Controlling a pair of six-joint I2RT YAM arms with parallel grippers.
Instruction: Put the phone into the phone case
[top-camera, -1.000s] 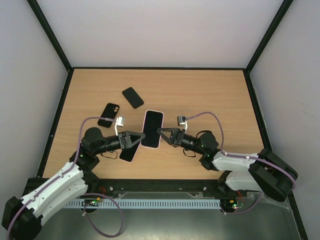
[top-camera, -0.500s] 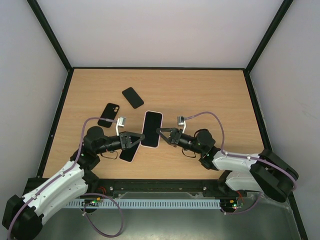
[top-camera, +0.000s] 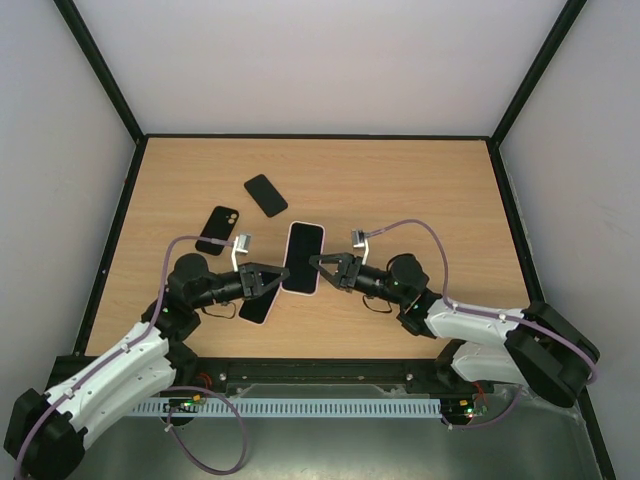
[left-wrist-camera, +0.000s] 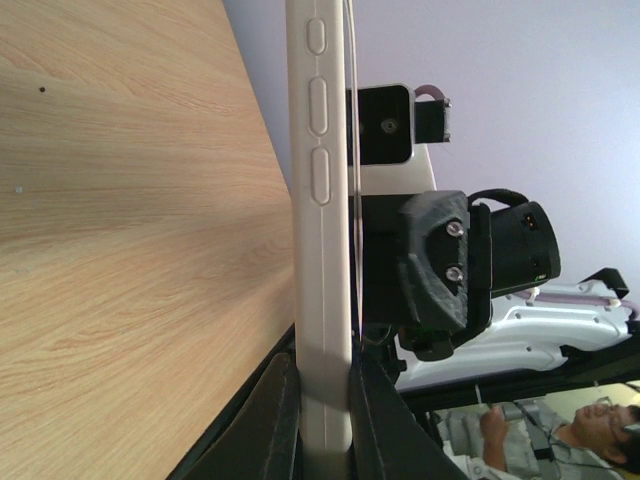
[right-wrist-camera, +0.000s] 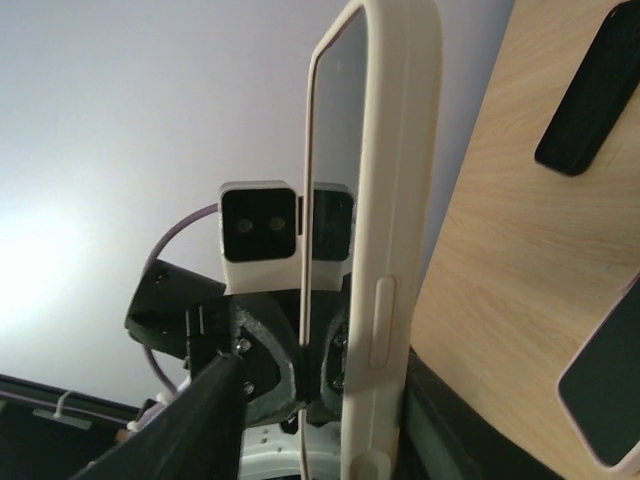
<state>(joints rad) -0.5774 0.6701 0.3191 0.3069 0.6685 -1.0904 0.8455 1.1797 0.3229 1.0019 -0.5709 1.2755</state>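
Observation:
A phone in a cream-pink case (top-camera: 304, 258) is held off the wooden table (top-camera: 420, 190) between my two arms. My left gripper (top-camera: 281, 278) is shut on the case's left edge; in the left wrist view both fingers press the case (left-wrist-camera: 320, 200) at the gripper (left-wrist-camera: 325, 370). My right gripper (top-camera: 322, 265) is open and straddles the case's right edge. In the right wrist view the case (right-wrist-camera: 395, 200) rests against one finger while the other stands apart at the gripper (right-wrist-camera: 325, 385). The dark screen faces up.
A black phone (top-camera: 265, 195) and a black case with a camera hole (top-camera: 217, 230) lie at the back left. Another dark, pink-rimmed phone (top-camera: 257, 302) lies under my left gripper. Black frame rails edge the table.
My right gripper has opened at the case's right edge. The left gripper has closed on the case and the case has barely shifted.

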